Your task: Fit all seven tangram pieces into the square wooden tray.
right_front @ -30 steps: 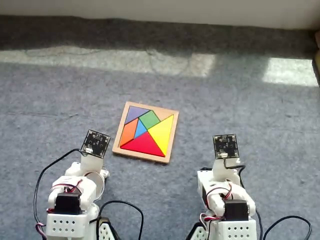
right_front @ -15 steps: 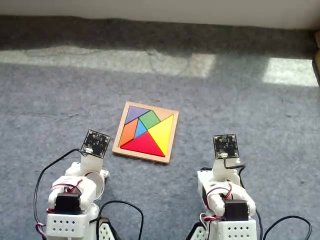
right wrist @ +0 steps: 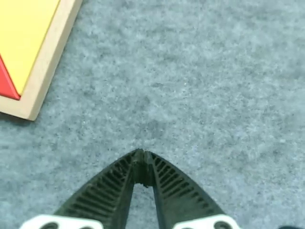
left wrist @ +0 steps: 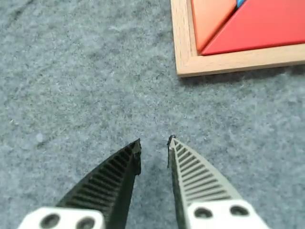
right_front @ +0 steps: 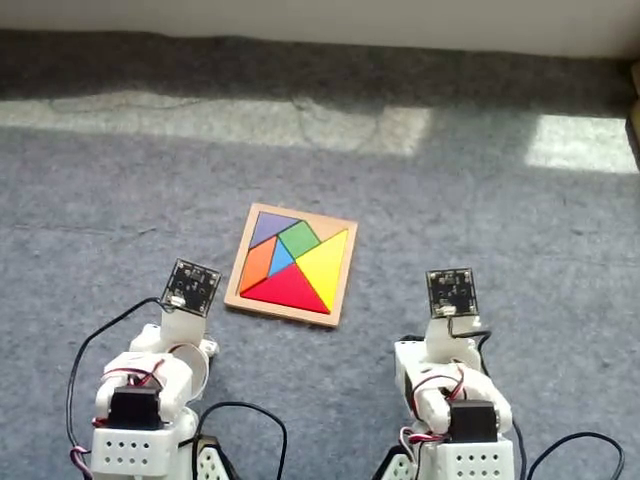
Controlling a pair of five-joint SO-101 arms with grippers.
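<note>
**Tray between 2 folded arms, nearer the left**

Flat on the grey counter (right_front: 480, 200), at the middle of the high view: the square wooden tray (right_front: 280, 311), turned slightly off square, with no long axis to aim along. Seated flush inside: purple piece (right_front: 270, 227), green piece (right_front: 298, 240), blue piece (right_front: 281, 258), orange piece (right_front: 257, 265), red piece (right_front: 288, 288), yellow piece (right_front: 325, 265). At the tray's upper right, a pale corner triangle (right_front: 328, 228): a 7th piece in bare wood or an open slot, cannot tell.

At lower left, the left arm (right_front: 150, 385), folded back, wrist just beside the tray's lower left corner. Left jaws parted by a narrow gap, holding nothing, tips low over the counter. At lower right, the right arm (right_front: 450, 395), folded alike, farther from the tray. Right jaws closed tip to tip on nothing.

Likely finished or 1 piece short. For that pale corner, somewhat nearer from the right.
</note>
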